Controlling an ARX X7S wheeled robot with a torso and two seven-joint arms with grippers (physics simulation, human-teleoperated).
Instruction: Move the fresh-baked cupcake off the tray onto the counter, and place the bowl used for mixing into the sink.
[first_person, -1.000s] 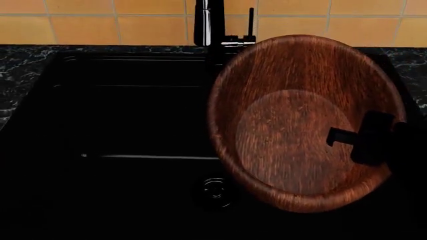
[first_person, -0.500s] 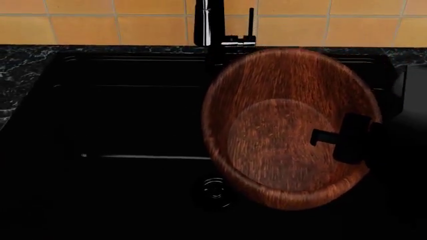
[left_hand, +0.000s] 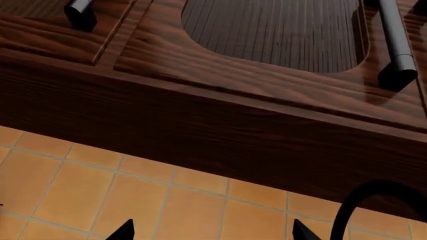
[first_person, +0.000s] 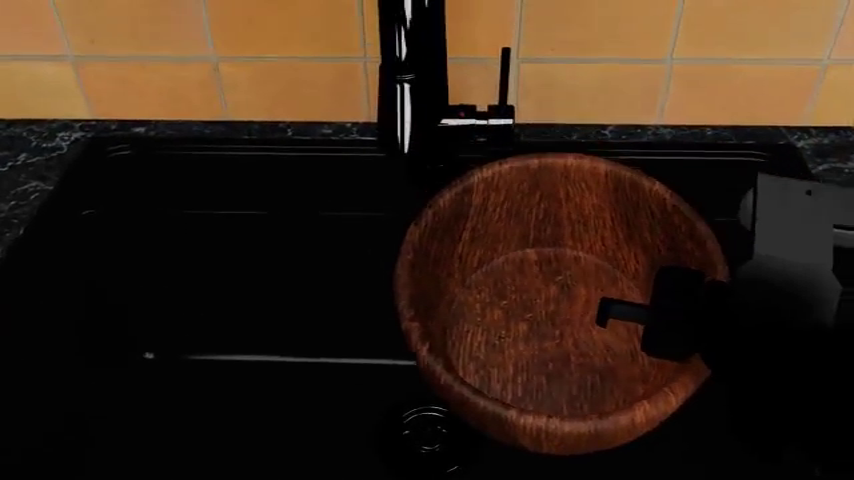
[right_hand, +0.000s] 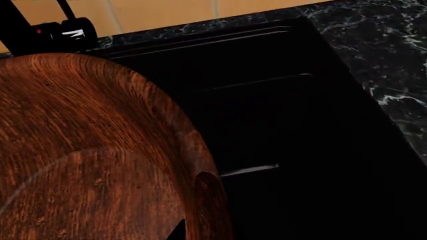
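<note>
Gripping the bowl (first_person: 534, 300) rim, the right hand (first_person: 667, 315) hangs over the sink (first_person: 240, 290).

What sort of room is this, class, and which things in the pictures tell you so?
Most likely a kitchen. A black sink with a tall faucet is set into a marble-like counter below an orange tiled wall. The right hand holds a wooden bowl over the sink.

wooden bowl (first_person: 534, 300), tilted, over sink (first_person: 240, 270)
</note>
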